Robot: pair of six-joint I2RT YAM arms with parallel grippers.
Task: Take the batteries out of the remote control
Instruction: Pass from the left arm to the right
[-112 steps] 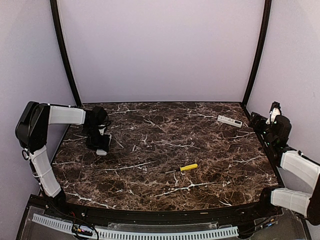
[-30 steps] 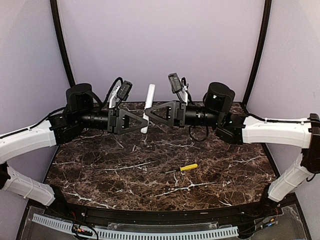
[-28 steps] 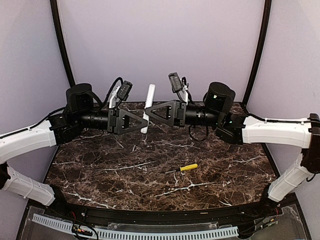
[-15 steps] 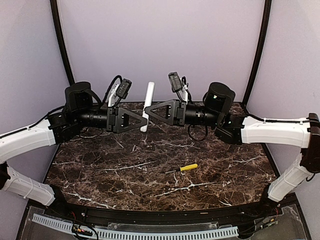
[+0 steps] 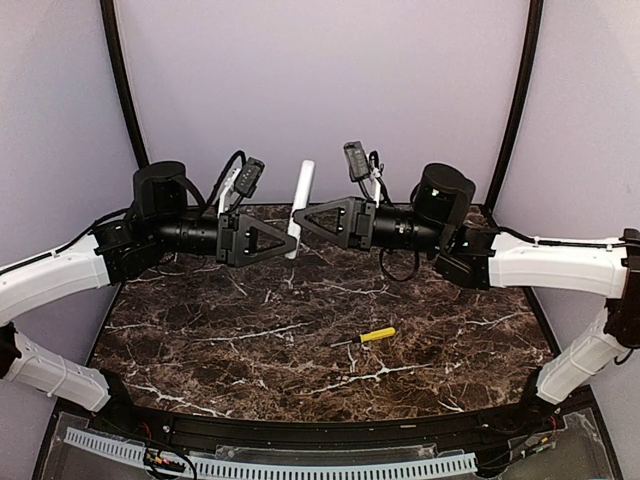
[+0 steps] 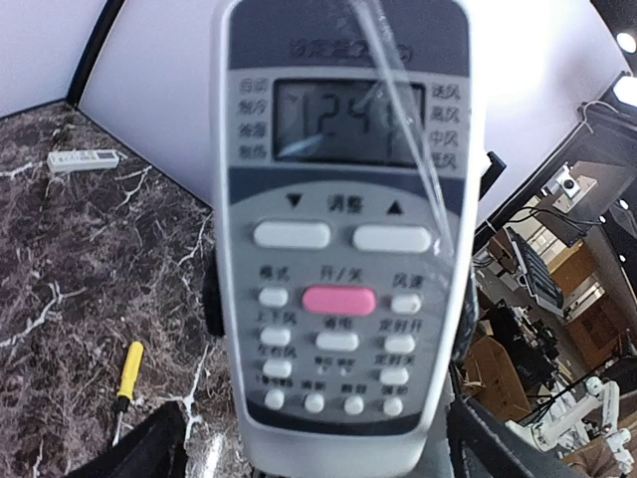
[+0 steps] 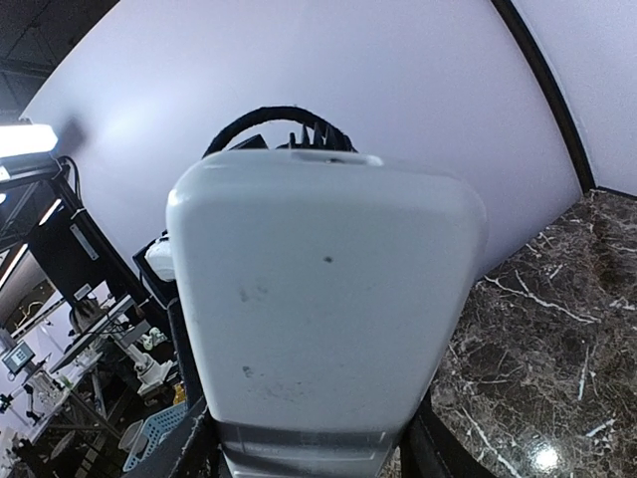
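The white remote control [image 5: 301,208] stands upright in the air above the back of the table, between the two grippers. My right gripper [image 5: 303,226] is shut on its middle; in the right wrist view the remote's plain back [image 7: 323,299] fills the frame, with the gripper [image 7: 311,450] hugging both sides. My left gripper [image 5: 287,241] faces it from the left and is open. In the left wrist view the button face [image 6: 338,249] fills the frame, and the gripper [image 6: 318,453] stands clear of its sides. The batteries are hidden.
A yellow-handled screwdriver [image 5: 370,336] [image 6: 126,373] lies on the dark marble table [image 5: 250,350] in the middle front. A small white rectangular piece [image 6: 84,159] lies near the table's far right edge. Lilac walls close in the back and sides.
My right gripper has closed on the remote and my left gripper has opened off it. The remote has shifted up and to the right.
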